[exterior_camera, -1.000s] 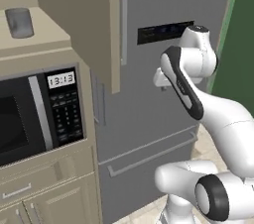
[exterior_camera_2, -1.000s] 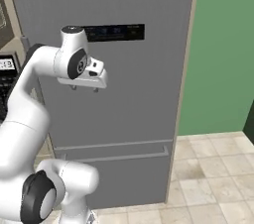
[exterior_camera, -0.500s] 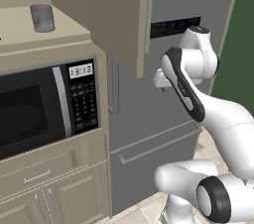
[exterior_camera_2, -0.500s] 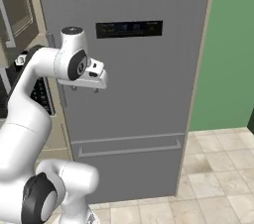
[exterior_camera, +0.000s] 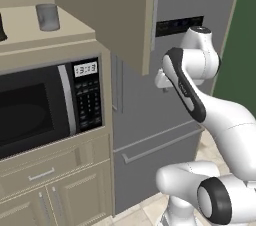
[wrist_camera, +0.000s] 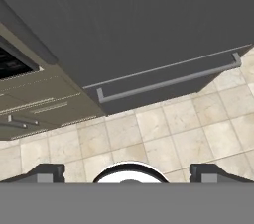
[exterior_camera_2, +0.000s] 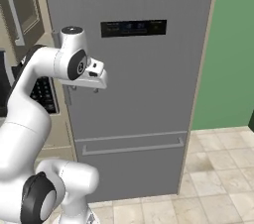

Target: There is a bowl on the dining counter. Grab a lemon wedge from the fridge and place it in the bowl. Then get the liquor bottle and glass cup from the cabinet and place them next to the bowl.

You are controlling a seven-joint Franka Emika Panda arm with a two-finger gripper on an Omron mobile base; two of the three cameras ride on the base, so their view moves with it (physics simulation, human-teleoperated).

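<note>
A grey glass cup (exterior_camera: 47, 16) stands on the open cabinet's shelf (exterior_camera: 30, 32) above the microwave. A dark object (exterior_camera: 1, 27) cut by the frame's left edge stands beside it; I cannot tell what it is. The tall grey fridge (exterior_camera_2: 139, 69) is shut, so the lemon wedge is hidden. The bowl is out of view. My gripper (exterior_camera_2: 85, 88) hangs open and empty in front of the fridge door, pointing down, with its fingertips (wrist_camera: 47, 172) far apart. From the left base view the gripper (exterior_camera: 161, 81) sits just right of the open cabinet door (exterior_camera: 110, 15).
A black microwave (exterior_camera: 45, 110) sits over beige drawers (exterior_camera: 50, 170). The fridge's lower drawer has a long bar handle (wrist_camera: 168, 79), with a dark display panel (exterior_camera_2: 133, 28) higher up. Beige floor tiles (exterior_camera_2: 218, 178) lie in front, and a green wall (exterior_camera_2: 233, 44) is to the right.
The whole picture has shifted, so the camera has moved with the base: the microwave and open cabinet now take up more of the left view. The arm's pose and the open gripper look the same.
</note>
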